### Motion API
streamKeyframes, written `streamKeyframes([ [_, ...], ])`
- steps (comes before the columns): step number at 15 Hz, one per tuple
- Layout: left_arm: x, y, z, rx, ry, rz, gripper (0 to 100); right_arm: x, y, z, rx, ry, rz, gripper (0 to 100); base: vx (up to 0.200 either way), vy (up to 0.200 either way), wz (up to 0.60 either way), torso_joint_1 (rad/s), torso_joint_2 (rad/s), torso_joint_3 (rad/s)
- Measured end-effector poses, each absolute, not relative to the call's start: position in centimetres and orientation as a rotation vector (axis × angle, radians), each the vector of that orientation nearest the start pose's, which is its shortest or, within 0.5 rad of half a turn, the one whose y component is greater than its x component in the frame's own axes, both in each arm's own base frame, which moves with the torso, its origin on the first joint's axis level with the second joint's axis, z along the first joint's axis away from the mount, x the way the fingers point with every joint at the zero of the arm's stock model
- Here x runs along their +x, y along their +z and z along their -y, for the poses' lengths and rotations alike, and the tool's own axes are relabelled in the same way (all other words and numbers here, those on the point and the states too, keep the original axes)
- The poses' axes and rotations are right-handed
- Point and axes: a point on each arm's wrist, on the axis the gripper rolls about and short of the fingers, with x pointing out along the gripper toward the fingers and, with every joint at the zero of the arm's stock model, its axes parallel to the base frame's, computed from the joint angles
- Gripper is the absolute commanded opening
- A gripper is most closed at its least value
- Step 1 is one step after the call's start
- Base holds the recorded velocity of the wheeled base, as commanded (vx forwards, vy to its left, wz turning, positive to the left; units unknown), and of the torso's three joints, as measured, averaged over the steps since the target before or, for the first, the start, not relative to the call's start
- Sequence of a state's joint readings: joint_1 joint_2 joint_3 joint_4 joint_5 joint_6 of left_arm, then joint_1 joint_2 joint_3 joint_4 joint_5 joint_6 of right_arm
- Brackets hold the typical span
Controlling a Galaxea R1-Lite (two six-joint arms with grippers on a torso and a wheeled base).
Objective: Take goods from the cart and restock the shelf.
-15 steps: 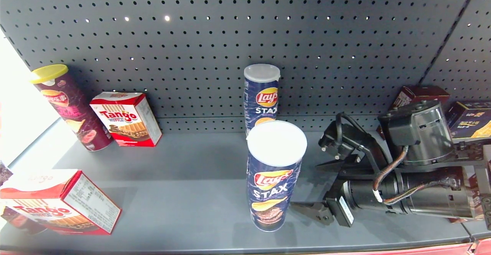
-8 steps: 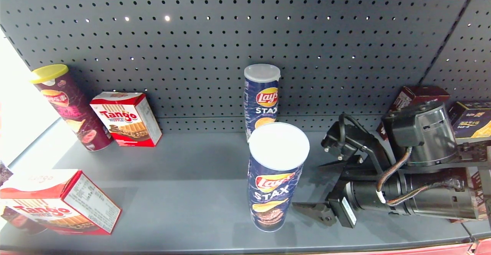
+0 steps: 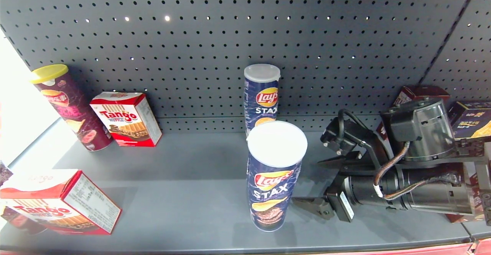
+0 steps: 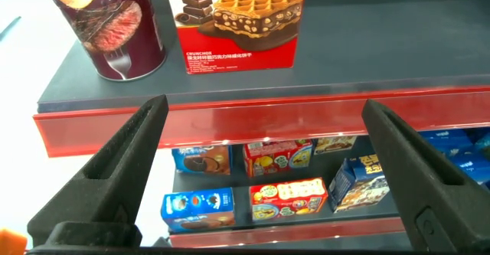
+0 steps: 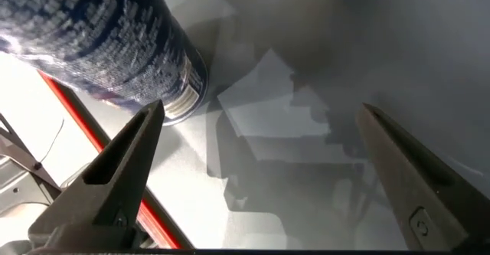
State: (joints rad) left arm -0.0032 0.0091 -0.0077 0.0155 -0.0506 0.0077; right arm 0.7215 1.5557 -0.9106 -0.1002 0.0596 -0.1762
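Two blue chip cans are stood upright on the shelf (image 3: 184, 178): the front can (image 3: 274, 178) near the edge, the back can (image 3: 261, 94) right behind it by the wall. Both are shut with pale lids, so the insides are hidden. The right claw (image 3: 310, 183) is spread wide just beside the front can, one fingertip touching it. The left claw (image 4: 264, 103) is spread wide too, before the red shelf edge (image 4: 253, 121), below a dark red can (image 4: 115, 25) and a wafer box (image 4: 237, 21), both cut off at the top.
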Motion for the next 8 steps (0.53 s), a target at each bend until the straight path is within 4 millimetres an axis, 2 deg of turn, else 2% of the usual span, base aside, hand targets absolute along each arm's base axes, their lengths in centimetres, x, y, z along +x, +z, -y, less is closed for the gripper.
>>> streamKeyframes([
  [8,-2.27,7.62,0.11,0.007,-0.055,-0.017,100,20.34,20.04,-18.07,-0.346,0.808,-0.464,100,0.000,0.000,0.00,0.000,0.00,0.000],
])
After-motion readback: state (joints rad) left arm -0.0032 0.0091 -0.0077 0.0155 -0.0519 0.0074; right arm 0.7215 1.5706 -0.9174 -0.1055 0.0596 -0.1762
